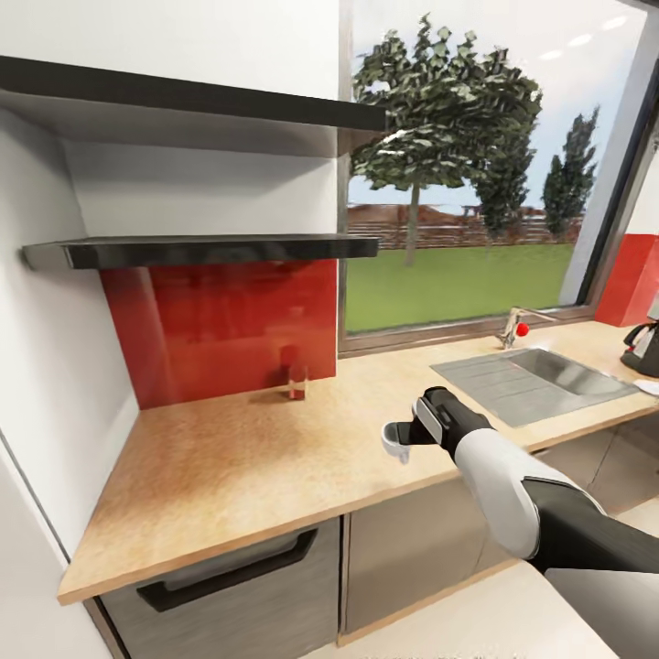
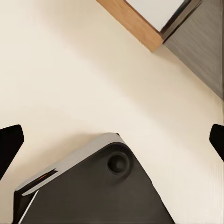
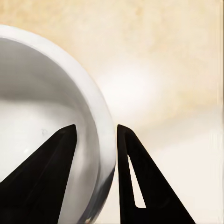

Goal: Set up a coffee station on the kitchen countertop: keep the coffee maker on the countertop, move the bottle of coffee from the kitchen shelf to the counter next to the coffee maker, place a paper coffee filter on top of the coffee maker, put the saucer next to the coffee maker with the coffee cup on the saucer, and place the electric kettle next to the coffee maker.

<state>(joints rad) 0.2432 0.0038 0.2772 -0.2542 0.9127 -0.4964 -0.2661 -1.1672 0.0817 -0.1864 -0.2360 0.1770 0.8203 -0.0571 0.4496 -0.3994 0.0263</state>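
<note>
My right gripper (image 1: 403, 439) hovers over the front part of the kitchen countertop (image 1: 256, 458), shut on the coffee cup (image 1: 395, 447), a small white cup. In the right wrist view its two black fingers (image 3: 51, 163) straddle the wall of the coffee cup (image 3: 37, 93), one inside the rim and one outside. A small jar with a red label, the bottle of coffee (image 1: 296, 380), stands on the counter against the red backsplash. The electric kettle (image 1: 642, 348) is at the far right edge, cut off. My left gripper (image 2: 114, 139) is open, hanging over the floor.
Two black kitchen shelves (image 1: 201, 250) hang on the wall above the red backsplash (image 1: 220, 329). A grey sink (image 1: 535, 380) with a faucet (image 1: 517, 328) lies right of my right arm. Something flat and white (image 1: 648, 387) lies below the kettle. The robot base (image 2: 93, 191) shows under my left gripper.
</note>
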